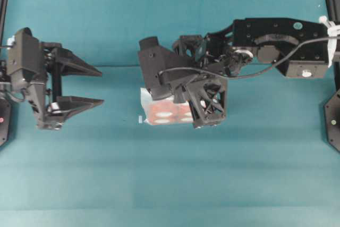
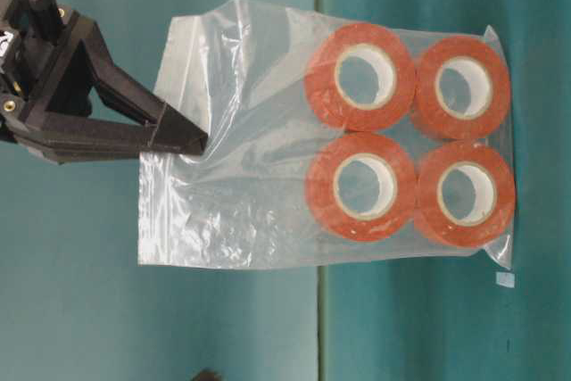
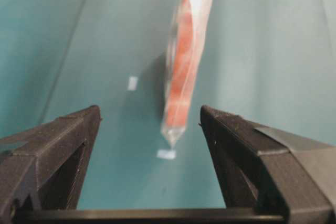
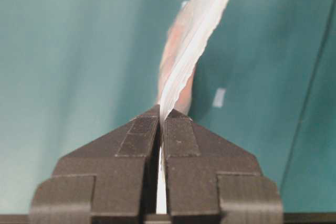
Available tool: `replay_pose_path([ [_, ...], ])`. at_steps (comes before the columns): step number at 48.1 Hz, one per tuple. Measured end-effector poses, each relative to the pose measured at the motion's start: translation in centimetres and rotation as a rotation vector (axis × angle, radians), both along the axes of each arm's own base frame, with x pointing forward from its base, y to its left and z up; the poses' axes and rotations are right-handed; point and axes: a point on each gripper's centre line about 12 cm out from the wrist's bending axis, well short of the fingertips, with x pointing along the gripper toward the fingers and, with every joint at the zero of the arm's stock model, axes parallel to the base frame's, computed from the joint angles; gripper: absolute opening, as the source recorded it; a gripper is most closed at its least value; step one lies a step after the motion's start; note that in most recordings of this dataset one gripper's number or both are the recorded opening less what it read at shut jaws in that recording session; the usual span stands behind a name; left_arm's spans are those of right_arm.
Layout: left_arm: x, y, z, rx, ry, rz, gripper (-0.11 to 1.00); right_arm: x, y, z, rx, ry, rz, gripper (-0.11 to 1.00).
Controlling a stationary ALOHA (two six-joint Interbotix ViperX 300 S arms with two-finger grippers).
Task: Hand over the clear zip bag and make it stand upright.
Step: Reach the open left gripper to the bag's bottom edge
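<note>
Our right gripper (image 4: 160, 116) was clamped tight, reaching in from the right towards the middle of the scene. Our left gripper (image 1: 101, 86) was moving well apart at the left, jaws spread wide, pointing right.

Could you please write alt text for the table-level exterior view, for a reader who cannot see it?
A clear zip bag holding four orange tape rolls fills the frame against teal cloth, pinched at its zip end by the shut right gripper, whose black fingers reach in from the left. The rolls sit two by two at the end far from the grip.
</note>
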Motion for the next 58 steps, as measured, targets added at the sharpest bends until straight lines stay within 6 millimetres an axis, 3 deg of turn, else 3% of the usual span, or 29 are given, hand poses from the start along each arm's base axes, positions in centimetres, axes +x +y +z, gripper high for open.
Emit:
replay_pose_path([
  [21,4.5,-2.7,-6.3,-0.109,0.081,-0.060,0.92,0.1,0.0,0.0,-0.003,-0.003,-0.002,0.01],
  [31,7.4,-2.6,-8.2,-0.110,0.104,-0.055,0.93,0.0,-0.1,0.0,-0.005,-0.003,0.000,0.01],
  [45,9.5,-2.0,-11.8,-0.111,0.170,-0.036,0.93,-0.1,-0.1,-0.2,-0.004,0.002,-0.003,0.01],
  [58,11.7,-2.0,-12.2,-0.098,0.140,-0.042,0.93,-0.1,0.0,-0.5,-0.003,0.008,-0.002,0.01],
])
